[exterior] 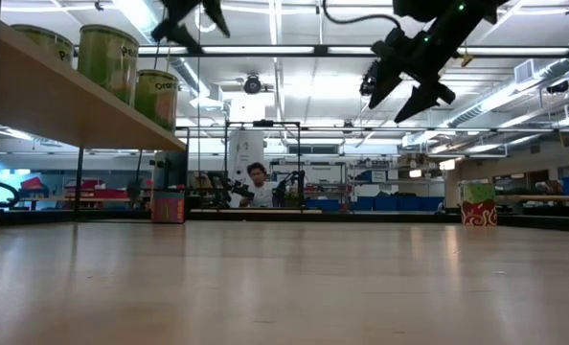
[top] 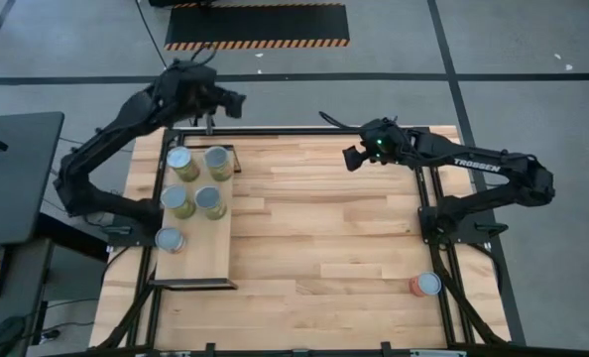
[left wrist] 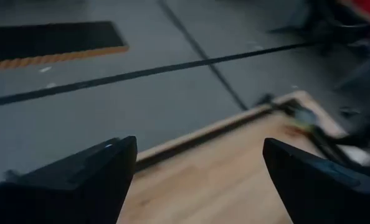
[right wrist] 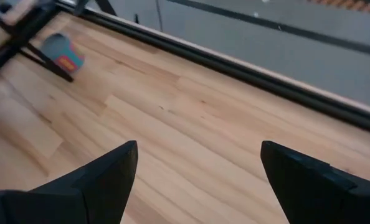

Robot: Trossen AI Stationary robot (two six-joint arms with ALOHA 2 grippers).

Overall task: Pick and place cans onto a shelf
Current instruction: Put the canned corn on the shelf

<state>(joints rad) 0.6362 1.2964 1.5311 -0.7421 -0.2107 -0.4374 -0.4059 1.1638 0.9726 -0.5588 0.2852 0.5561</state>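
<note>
Five cans on the shelf [top: 197, 260], at least two off it. Table [top: 324, 238]: plank wood top, black frame around it. Shelf is the pale board with thin black frame running along the table's left edge, from the far-left corner down toward the near-left corner; seen from the low view it sits raised above the tabletop.

Left arm [top: 106, 149]: reaches over the far-left corner of the table. Left gripper [top: 237, 101] hangs in the air just past the far edge, above the far end of the shelf, jaws spread wide, nothing between them; left wrist view shows only floor and the far table edge between the fingers [left wrist: 85, 180].

Right arm [top: 493, 178]: comes in from the right edge. Right gripper [top: 352, 157] is up in the air over the far part of the table, right of centre, jaws released, nothing held; bare planks between its fingers [right wrist: 79, 186].

Cans on the shelf: two at the far end [top: 178, 162] [top: 218, 161], touching or nearly so; two more just behind those toward the middle [top: 178, 201] [top: 210, 201]; one alone [top: 170, 239] near the shelf's left edge, about mid-length. Near end of the shelf is bare board.

Orange-red can [top: 425, 286]: standing near the table's near-right corner, well apart from both grippers and from the shelf.
</note>
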